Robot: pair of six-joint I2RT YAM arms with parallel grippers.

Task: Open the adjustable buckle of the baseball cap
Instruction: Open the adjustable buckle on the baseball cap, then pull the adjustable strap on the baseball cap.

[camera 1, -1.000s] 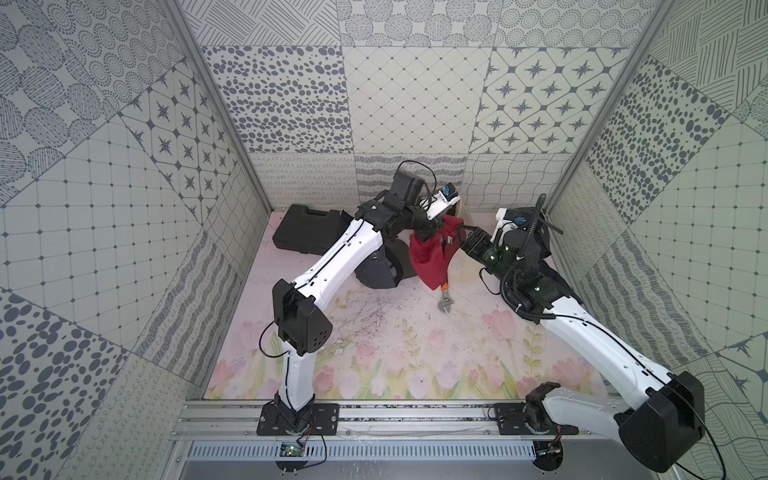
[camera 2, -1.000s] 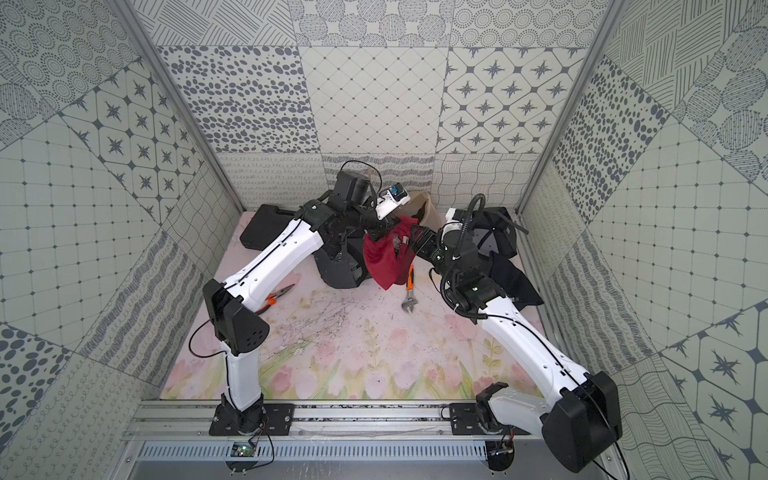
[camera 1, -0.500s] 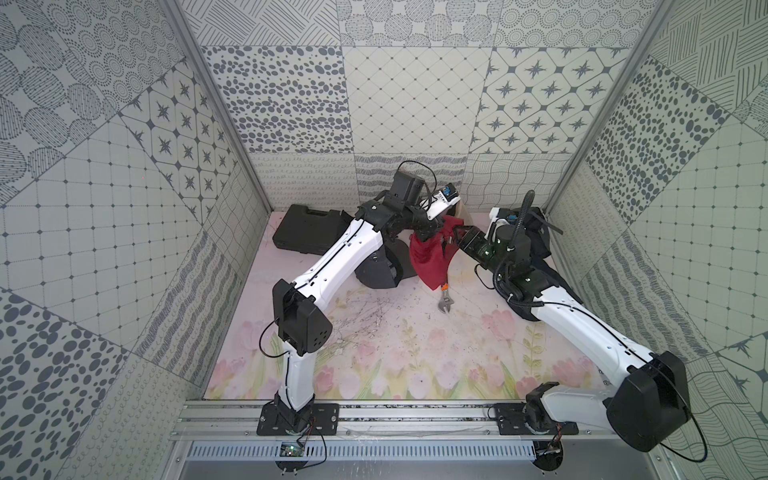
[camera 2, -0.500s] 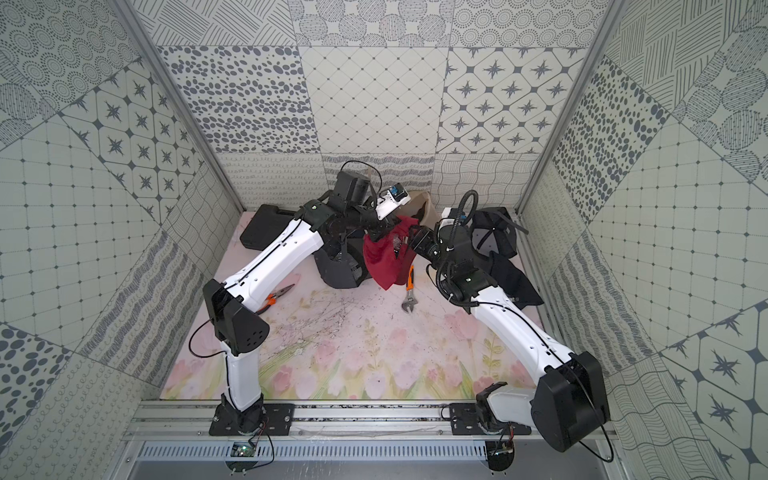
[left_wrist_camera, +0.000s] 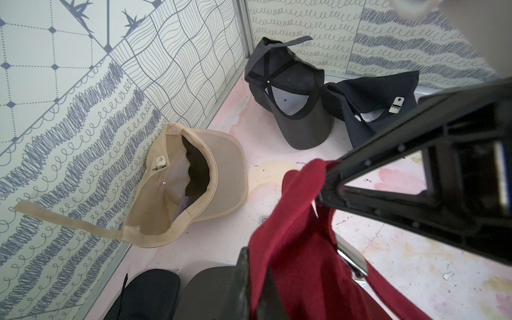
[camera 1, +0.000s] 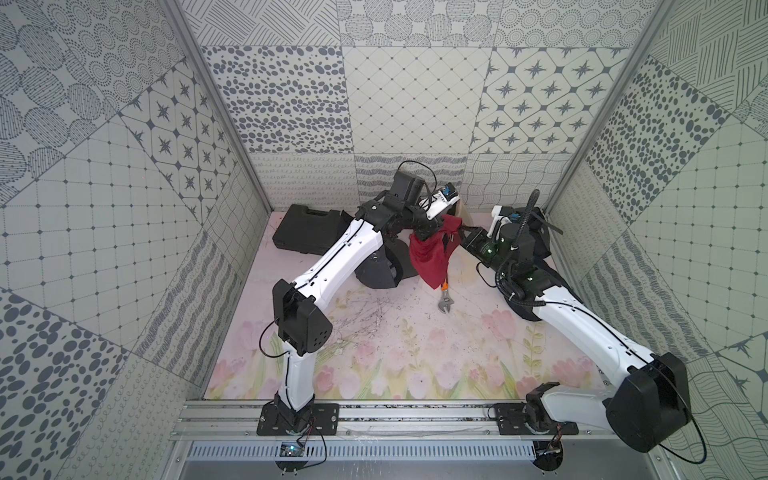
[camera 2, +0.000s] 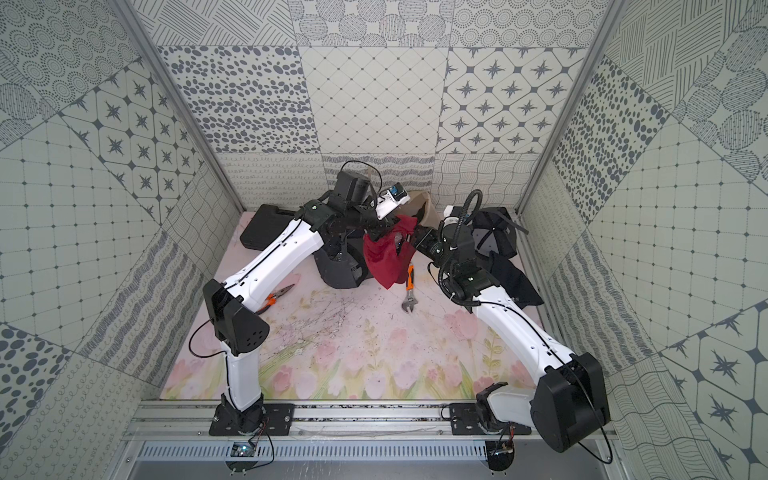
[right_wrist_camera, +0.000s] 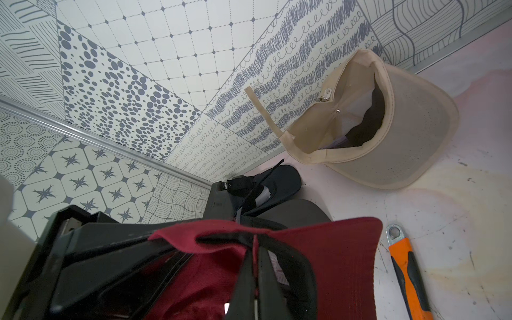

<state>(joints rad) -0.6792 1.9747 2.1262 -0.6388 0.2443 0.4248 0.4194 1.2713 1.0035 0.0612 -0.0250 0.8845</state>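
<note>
The red baseball cap (camera 1: 430,259) (camera 2: 386,264) hangs above the mat at the back, held from both sides. My left gripper (left_wrist_camera: 256,288) is shut on a fold of the cap's red cloth (left_wrist_camera: 291,263). The silver metal buckle (left_wrist_camera: 352,257) shows on the red strap just beside that grip; I cannot tell whether its flap is lifted. My right gripper (right_wrist_camera: 255,277) is shut on a thin red edge of the cap next to its black inner band (right_wrist_camera: 299,266). In both top views the two grippers (camera 1: 424,232) (camera 1: 461,240) meet at the cap's upper part.
A beige cap (left_wrist_camera: 188,180) leans on the back wall. Two dark caps (left_wrist_camera: 293,97) (left_wrist_camera: 374,105) lie in the right corner, and another dark cap (camera 1: 382,266) under the left arm. An orange-handled wrench (camera 1: 444,297), pliers (camera 2: 278,295) and a black case (camera 1: 307,226) lie on the mat.
My right gripper has moved in toward the red cap and shut on its edge. The left gripper has kept its hold and stayed in place.
</note>
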